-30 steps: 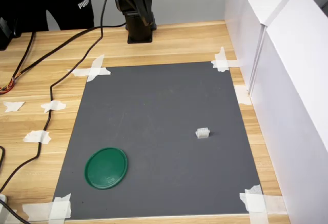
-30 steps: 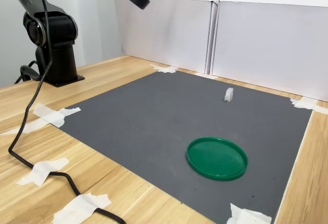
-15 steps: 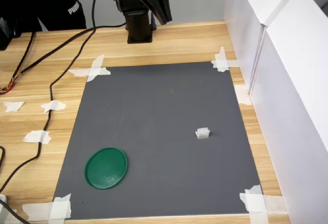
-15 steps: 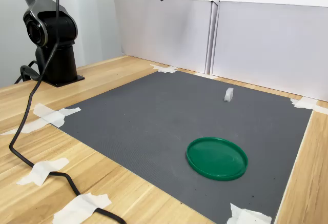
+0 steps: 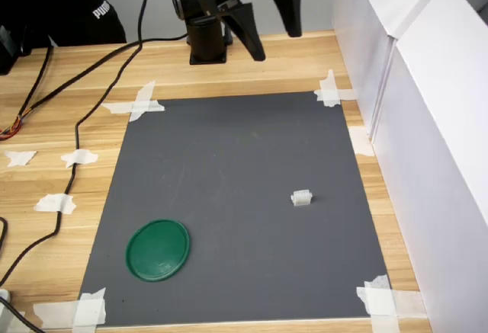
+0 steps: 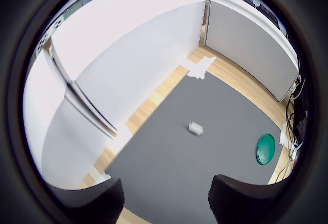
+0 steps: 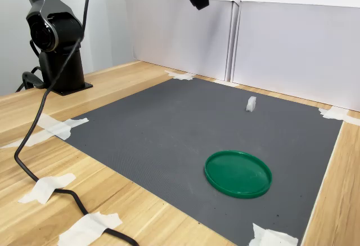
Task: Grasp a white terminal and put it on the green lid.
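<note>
Terminal, white [image 5: 301, 197], sits alone on the grey mat [image 5: 229, 165], toward the first exterior view's right, well apart from the green lid [image 5: 158, 249] near the mat's lower left corner. The pincer [image 5: 273, 34] hangs high above the tabletop's [image 5: 259, 62] far edge, spread wide, holding nothing.

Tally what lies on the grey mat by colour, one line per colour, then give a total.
White: 1, the white terminal
Green: 1, the green lid
Total: 2, both lying apart on the grey mat.
</note>
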Robot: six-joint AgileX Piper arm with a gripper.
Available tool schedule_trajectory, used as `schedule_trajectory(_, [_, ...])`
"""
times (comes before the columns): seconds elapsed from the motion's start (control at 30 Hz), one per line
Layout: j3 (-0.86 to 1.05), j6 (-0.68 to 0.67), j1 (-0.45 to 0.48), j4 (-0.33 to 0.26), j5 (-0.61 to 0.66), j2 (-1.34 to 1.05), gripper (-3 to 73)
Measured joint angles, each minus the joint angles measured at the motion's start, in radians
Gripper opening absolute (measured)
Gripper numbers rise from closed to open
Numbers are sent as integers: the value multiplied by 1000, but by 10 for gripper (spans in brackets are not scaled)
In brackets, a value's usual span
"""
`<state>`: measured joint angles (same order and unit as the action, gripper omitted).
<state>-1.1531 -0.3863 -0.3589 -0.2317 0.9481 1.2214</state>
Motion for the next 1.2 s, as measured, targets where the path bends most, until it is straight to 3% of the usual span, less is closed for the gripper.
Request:
schedule_trajectory(0.2, [-62, 60, -1, -33, -39, 12, 713])
schedule_trajectory(0.5, [-202, 186, -1, -26, -49, 165, 707])
schedule_trajectory(0.73, [-255, 351, -1, 88, -81, 289, 699])
schedule_trajectory(0.83, [-255, 413, -1, 90, -83, 334, 686])
schedule_trajectory(1.2, [-255, 336, -1, 66, -110, 484, 585])
